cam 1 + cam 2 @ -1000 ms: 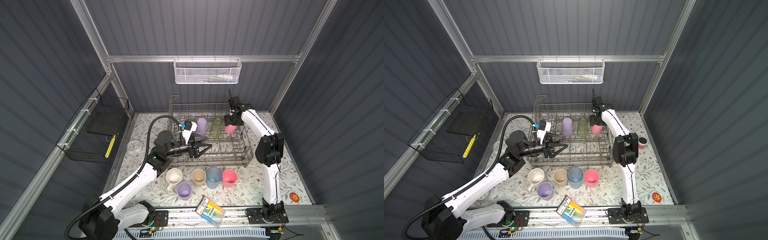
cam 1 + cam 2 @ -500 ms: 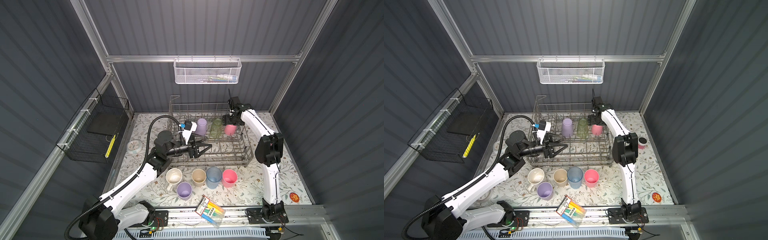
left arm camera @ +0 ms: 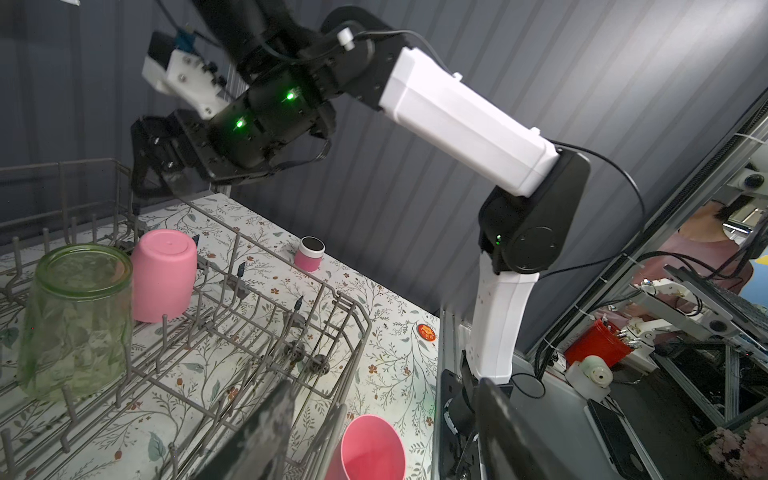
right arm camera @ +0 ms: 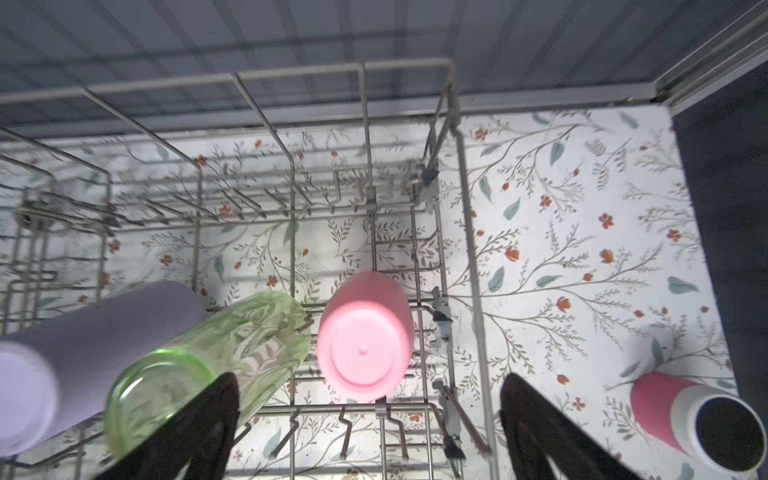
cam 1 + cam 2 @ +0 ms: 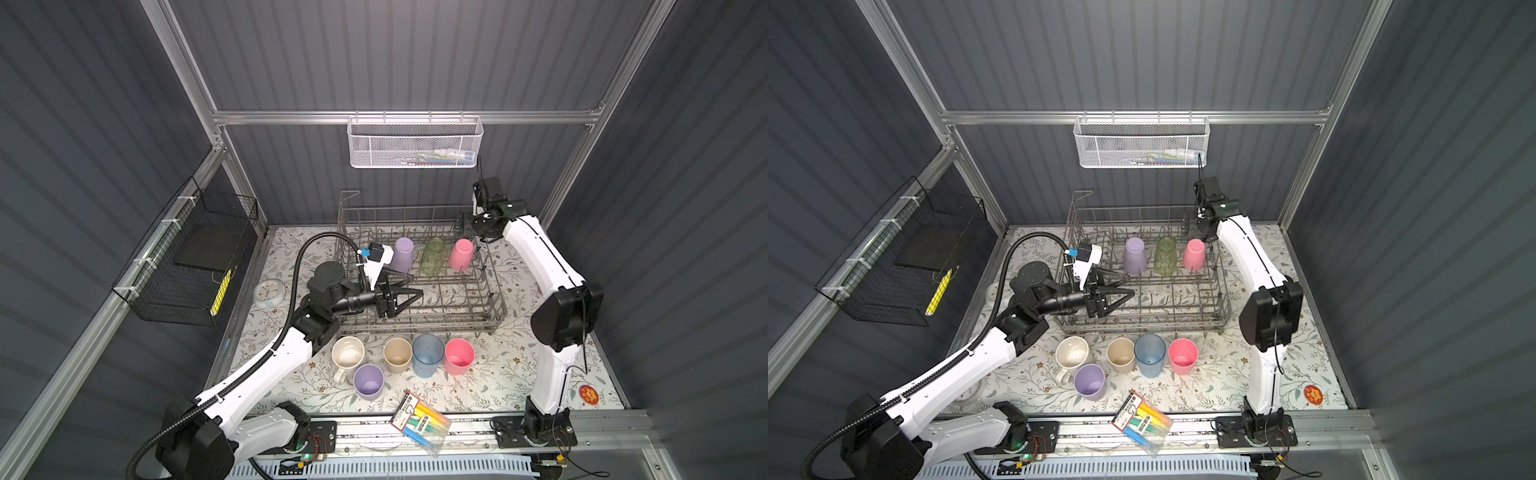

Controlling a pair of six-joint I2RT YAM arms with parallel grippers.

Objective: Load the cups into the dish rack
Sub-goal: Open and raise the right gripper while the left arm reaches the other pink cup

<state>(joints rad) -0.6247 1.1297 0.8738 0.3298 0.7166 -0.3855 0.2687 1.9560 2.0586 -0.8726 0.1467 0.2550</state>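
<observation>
**Three of eight cups racked, five left on the table**

Table (image 5: 498, 374): carries the dish rack (image 5: 415, 326) at its far middle, with both arms reaching over the rack.

Left end effector (image 5: 415, 296): hovers above the rack's near left part. The left wrist view shows its jaws parted with nothing between them.

Right end effector (image 4: 368, 380): hangs over the rack's far right corner, jaws spread wide and empty, with the racked pink cup (image 5: 461, 254) below it.

Racked cups: in both top views three stand mouth-down, side by side in the far row. They are the racked lilac cup (image 5: 403, 254), the green tumbler (image 5: 433, 255) and the racked pink cup.

Loose cups: five stand upright on the table just in front of the rack. The cream mug (image 5: 348, 353), beige cup (image 5: 397, 355), blue cup (image 5: 427, 355) and loose pink cup (image 5: 459, 356) form a row. The loose lilac cup (image 5: 368, 381) sits nearer the front edge, beside the mug.

Progress, as judged: somewhat over a third done. The rack's near rows of tines are unoccupied, so room for the remaining five looks ample. Neither end effector is near the loose cups, so another pick has not yet begun.
</observation>
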